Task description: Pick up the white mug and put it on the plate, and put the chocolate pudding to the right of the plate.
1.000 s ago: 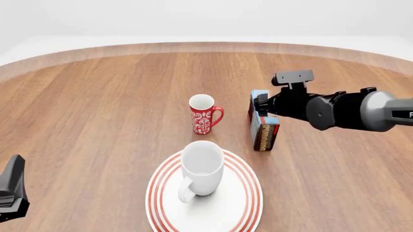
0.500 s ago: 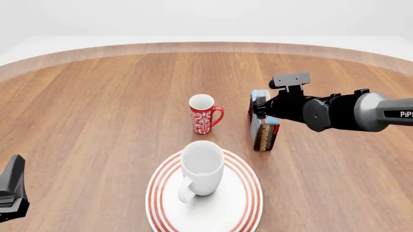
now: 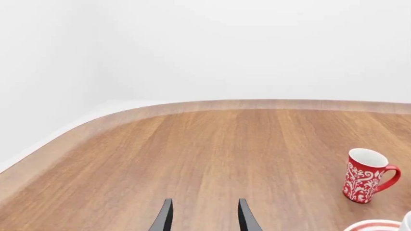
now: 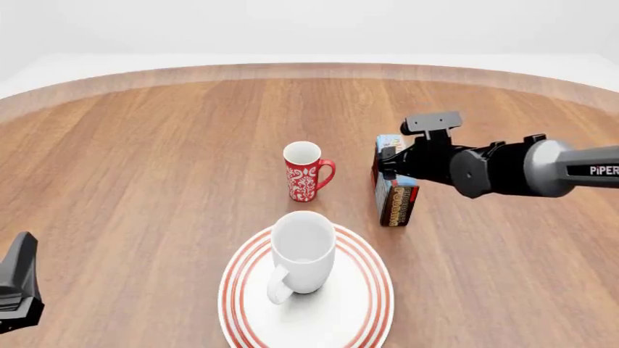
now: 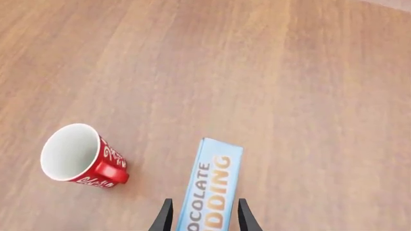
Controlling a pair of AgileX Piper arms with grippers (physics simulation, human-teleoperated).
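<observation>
The white mug (image 4: 303,250) stands upright on the plate (image 4: 379,290), handle toward the near left. Right of the plate's far side, the chocolate pudding (image 4: 395,190) box stands on edge on the table. My right gripper (image 4: 388,162) is down over the box's top, open. In the right wrist view its fingers (image 5: 165,216) sit on either side of the chocolate pudding (image 5: 212,187), with a small gap showing on one side. My left gripper (image 4: 19,279) rests at the near left corner, open, and its fingers (image 3: 244,217) have nothing between them.
A red mug (image 4: 306,172) with a white floral pattern stands just beyond the plate, left of the pudding box; it also shows as the red mug (image 5: 80,155) and the red mug (image 3: 364,175). The wooden table's curved far edge (image 4: 309,71) runs across the back.
The right arm has moved slightly left and lower onto the pudding box. The box, both mugs, the plate and the left arm have stayed put.
</observation>
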